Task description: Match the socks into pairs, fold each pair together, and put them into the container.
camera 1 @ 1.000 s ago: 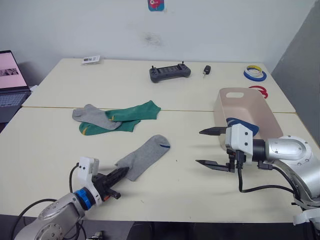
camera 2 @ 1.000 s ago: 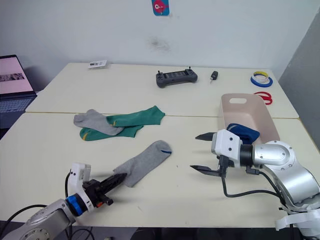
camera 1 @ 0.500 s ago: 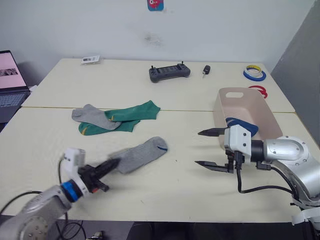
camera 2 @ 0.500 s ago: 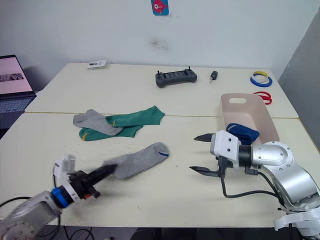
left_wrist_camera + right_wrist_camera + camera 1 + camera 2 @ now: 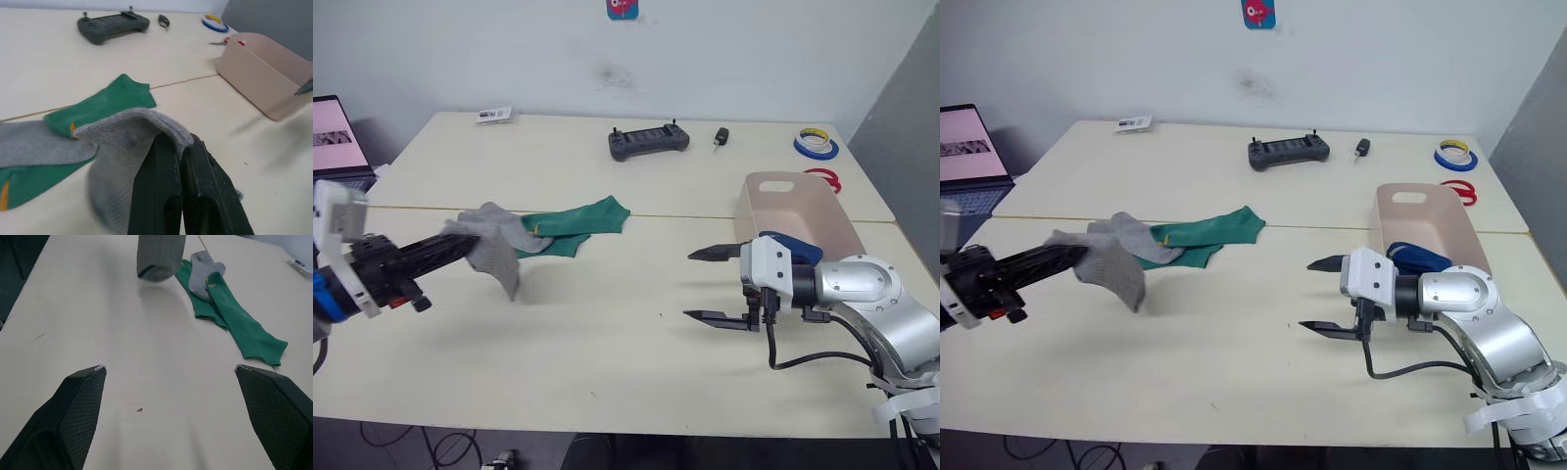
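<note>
My left gripper (image 5: 468,246) is shut on a grey sock (image 5: 499,260) that hangs above the table at the left, just in front of the sock pile. The left wrist view shows the sock (image 5: 139,126) draped over the shut fingers (image 5: 168,166). In the pile, another grey sock (image 5: 530,238) lies between two green socks (image 5: 579,219). My right gripper (image 5: 688,286) hovers open at mid-right, with nothing between its fingers (image 5: 80,384). The pinkish container (image 5: 756,208) stands behind it and holds dark blue socks (image 5: 791,244).
At the back of the table lie a black game controller (image 5: 648,140), a small black key fob (image 5: 718,135), tape rolls (image 5: 814,145) and red-handled scissors. A label card (image 5: 492,116) lies far left, and a laptop (image 5: 331,137) sits off the table's left edge.
My left gripper has lifted the grey sock off the table's middle and carried it left and back toward the pile. The right gripper has crept slightly left, still open.
</note>
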`<act>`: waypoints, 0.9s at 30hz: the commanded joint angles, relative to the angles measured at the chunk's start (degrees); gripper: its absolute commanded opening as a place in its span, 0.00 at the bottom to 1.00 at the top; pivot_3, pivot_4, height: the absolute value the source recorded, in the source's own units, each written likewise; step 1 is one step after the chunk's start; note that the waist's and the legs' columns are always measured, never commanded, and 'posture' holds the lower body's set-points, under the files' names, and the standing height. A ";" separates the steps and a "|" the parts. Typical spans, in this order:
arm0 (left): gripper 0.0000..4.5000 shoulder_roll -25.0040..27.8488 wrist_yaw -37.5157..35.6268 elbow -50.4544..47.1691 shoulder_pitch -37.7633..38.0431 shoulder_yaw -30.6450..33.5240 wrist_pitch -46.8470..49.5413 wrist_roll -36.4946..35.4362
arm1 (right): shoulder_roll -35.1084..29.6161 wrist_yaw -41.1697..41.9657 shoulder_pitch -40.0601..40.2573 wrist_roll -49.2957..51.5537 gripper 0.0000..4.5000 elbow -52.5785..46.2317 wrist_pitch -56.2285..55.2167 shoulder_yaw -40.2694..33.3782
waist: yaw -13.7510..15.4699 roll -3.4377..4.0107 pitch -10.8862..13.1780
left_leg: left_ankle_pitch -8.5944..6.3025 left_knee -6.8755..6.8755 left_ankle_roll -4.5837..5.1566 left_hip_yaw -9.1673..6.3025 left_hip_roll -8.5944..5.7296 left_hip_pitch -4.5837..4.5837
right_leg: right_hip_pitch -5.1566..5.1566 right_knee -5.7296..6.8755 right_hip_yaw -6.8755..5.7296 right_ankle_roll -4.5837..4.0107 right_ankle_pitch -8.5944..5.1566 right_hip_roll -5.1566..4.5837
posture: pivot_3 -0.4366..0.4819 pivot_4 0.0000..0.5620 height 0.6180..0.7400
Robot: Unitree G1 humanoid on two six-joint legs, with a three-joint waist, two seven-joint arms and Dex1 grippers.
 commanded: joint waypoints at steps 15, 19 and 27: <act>0.00 -29.60 13.92 1.24 -17.36 -44.01 -0.76 19.17 | -2.34 -3.10 3.11 0.53 1.00 -5.91 3.88 -3.20 | 0.02 -0.05 0.02 | 0.01 0.03 0.00 0.00 -0.02 -0.08 | -0.02 0.00 0.03 0.01 0.01 0.06 | 0.48 0.27 1.00; 0.19 -32.37 14.16 0.80 -18.25 -45.03 -3.22 22.97 | -3.01 -3.28 4.13 0.65 1.00 -6.64 4.25 -3.83 | -0.12 -0.05 0.02 | 0.01 0.07 0.00 0.01 -0.02 -0.06 | 0.02 0.00 0.04 0.01 0.01 0.08 | 0.48 0.27 1.00; 0.76 -25.55 7.91 -9.31 -13.95 -39.25 -7.48 24.46 | -3.17 -2.93 3.91 0.41 1.00 -6.10 3.74 -4.09 | -0.27 -0.05 0.02 | 0.02 0.07 -0.02 0.02 0.00 -0.06 | 0.02 -0.01 0.06 0.01 0.01 0.08 | 0.48 0.27 1.00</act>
